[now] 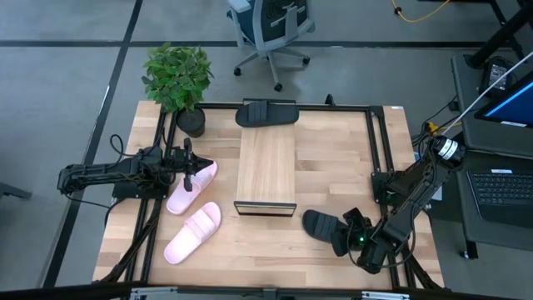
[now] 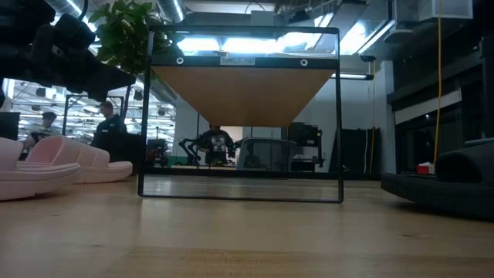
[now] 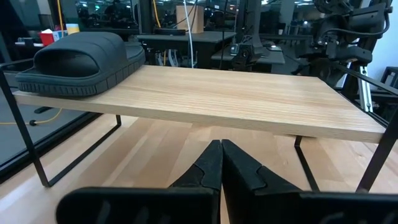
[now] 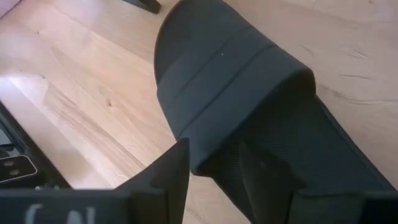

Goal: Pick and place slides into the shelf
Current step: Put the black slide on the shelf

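Observation:
The shelf [image 1: 266, 171] stands mid-table, and one black slide [image 1: 266, 113] lies on its far end, also seen in the left wrist view [image 3: 81, 56]. Two pale pink slides [image 1: 193, 187] [image 1: 193, 232] lie soles down on the table left of the shelf. The second black slide [image 1: 321, 225] lies flat on the table near the right front corner. My right gripper [image 1: 347, 233] is at its rear part, part open. My left gripper [image 3: 221, 165] is shut and empty, raised above the farther pink slide and facing the shelf [image 3: 249, 99]. My right gripper is open over the black slide's side edge [image 4: 199, 158] just behind the wide strap [image 4: 230, 93]. One finger [image 4: 171, 171] stands outside the sole and the other [image 4: 267, 180] on the footbed. The fingers slant down from the table's near right side. The slide lies flat on the table.
A potted plant [image 1: 177, 79] stands at the table's far left corner. A dark frame [image 1: 375, 133] runs round the table. An office chair [image 1: 271, 29] is beyond the far edge, and people [image 2: 108, 127] show in the room behind. Bare wood lies between the shelf and the black slide.

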